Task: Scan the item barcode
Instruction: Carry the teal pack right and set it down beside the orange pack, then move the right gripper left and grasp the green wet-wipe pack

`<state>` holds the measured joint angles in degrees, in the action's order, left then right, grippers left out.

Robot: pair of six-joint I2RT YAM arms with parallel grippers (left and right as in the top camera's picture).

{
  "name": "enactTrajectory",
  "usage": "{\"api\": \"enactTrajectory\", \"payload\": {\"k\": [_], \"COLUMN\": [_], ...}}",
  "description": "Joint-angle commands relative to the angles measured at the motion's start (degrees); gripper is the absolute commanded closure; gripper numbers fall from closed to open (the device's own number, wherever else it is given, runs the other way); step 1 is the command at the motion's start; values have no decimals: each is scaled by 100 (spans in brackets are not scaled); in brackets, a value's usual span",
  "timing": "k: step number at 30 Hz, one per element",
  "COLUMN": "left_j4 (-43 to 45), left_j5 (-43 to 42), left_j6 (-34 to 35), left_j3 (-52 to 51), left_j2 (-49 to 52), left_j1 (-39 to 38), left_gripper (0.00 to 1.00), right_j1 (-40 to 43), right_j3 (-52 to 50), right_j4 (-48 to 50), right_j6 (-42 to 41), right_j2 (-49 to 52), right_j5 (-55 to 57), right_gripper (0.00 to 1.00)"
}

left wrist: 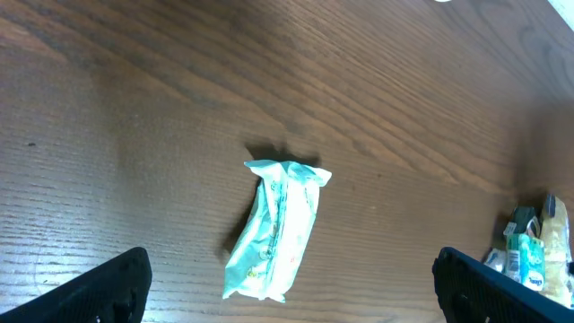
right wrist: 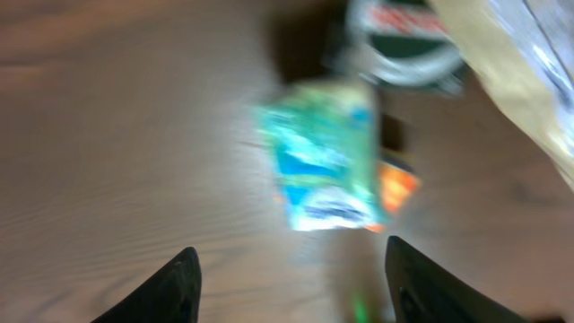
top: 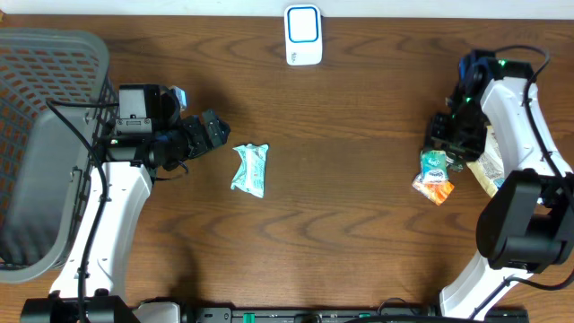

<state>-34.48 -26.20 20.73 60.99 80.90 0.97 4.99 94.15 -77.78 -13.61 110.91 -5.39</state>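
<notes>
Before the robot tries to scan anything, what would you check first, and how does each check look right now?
1. Left gripper open and empty: ok, its fingers are spread wide with nothing between them.
2. Teal packet ready to pick: ok, it lies flat on the table, just ahead of the left gripper.
3. Barcode facing up on that packet: cannot tell, the print is too small.
4. Scanner unobstructed: ok, it stands alone at the table's far edge.
5. Right gripper out of the way: ok, it is on the far side, fingers apart, by a green and orange packet.
6. Right gripper touching that packet: cannot tell, its wrist view is blurred.
</notes>
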Motion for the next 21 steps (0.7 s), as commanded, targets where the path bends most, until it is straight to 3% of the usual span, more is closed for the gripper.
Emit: {"api": "enactTrajectory", "payload": {"k": [1, 6, 10, 21], "left_j4": [0, 0, 0, 0], "left_j5": [33, 35, 33, 33], "left_j6": [-76, -76, -79, -76], "left_j3": [-17, -17, -17, -17], "left_j2": [4, 4, 4, 4], "left_j1": [24, 24, 24, 24], "left_gripper": [1, 1, 1, 1], "right_j1": [-337, -962, -1646, -3429], "right_j3": [330, 343, 323, 170], "right_j4": [170, 874, 1692, 3447], "right_j6": [562, 599, 81, -1010], "right_j2": [0, 0, 0, 468], "right_j5": [-1102, -1967, -2326, -2022], "right_gripper": [44, 47, 64, 44]}}
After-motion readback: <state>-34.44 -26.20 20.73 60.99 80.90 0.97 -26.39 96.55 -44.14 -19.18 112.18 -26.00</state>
